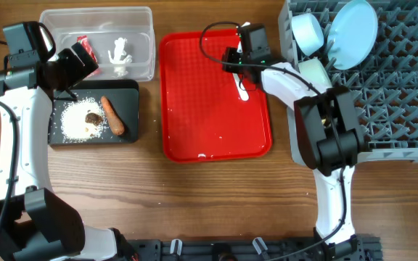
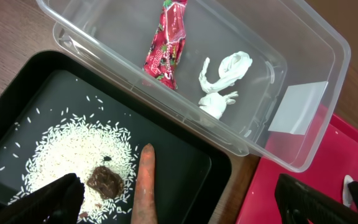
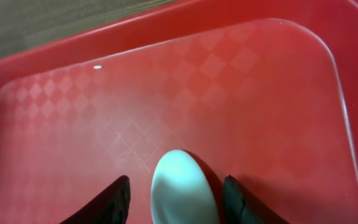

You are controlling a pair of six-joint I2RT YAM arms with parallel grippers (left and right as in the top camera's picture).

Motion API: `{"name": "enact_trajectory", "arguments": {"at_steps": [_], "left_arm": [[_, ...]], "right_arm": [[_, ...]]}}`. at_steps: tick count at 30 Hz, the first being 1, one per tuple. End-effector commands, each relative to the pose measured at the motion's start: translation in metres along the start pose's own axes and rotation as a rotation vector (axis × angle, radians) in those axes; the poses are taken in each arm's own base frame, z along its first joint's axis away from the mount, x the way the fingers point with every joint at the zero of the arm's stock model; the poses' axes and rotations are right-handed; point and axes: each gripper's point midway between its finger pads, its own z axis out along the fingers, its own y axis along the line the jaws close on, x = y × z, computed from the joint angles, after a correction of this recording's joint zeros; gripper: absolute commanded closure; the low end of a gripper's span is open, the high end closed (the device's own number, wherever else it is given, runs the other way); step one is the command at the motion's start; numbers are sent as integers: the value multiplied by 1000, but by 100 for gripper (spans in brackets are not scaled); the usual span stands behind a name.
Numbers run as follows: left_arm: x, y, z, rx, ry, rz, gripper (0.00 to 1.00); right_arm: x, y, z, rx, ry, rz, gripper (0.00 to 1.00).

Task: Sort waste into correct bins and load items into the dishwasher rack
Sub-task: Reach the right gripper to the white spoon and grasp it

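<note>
The white plastic spoon (image 1: 242,88) lies on the red tray (image 1: 209,123). My right gripper (image 1: 239,67) is open and low over it, and the spoon's bowl (image 3: 182,190) sits between the two fingers (image 3: 178,202) with gaps on both sides. My left gripper (image 1: 77,67) is open and empty, above the black tub (image 1: 130,94), with its fingers (image 2: 182,199) spread wide. The black tub holds rice crumbs (image 2: 73,152), a brown lump (image 2: 106,180) and the carrot piece (image 2: 145,180). The clear tub (image 2: 303,46) holds the red wrapper (image 2: 168,40) and the white scrap (image 2: 224,81).
The grey rack (image 1: 398,94) stands at the right and holds the light-blue plate (image 1: 354,32), the light-blue bowl (image 1: 307,30) and a pale bowl (image 1: 315,72). The right arm reaches from the rack's left edge across the tray. The yellow cup is partly in view in the rack, behind the right arm.
</note>
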Motion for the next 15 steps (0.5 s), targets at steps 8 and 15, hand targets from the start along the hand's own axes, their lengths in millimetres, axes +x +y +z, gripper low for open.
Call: {"name": "enact_trajectory", "arguments": {"at_steps": [8,15], "left_arm": [[-4,1,-4,-4,-16,6,0],[-4,1,-4,-4,-16,6,0]], "right_arm": [[77,-38,37,169,164,-210,58],[77,-37,37,162,163,-159,71]]}}
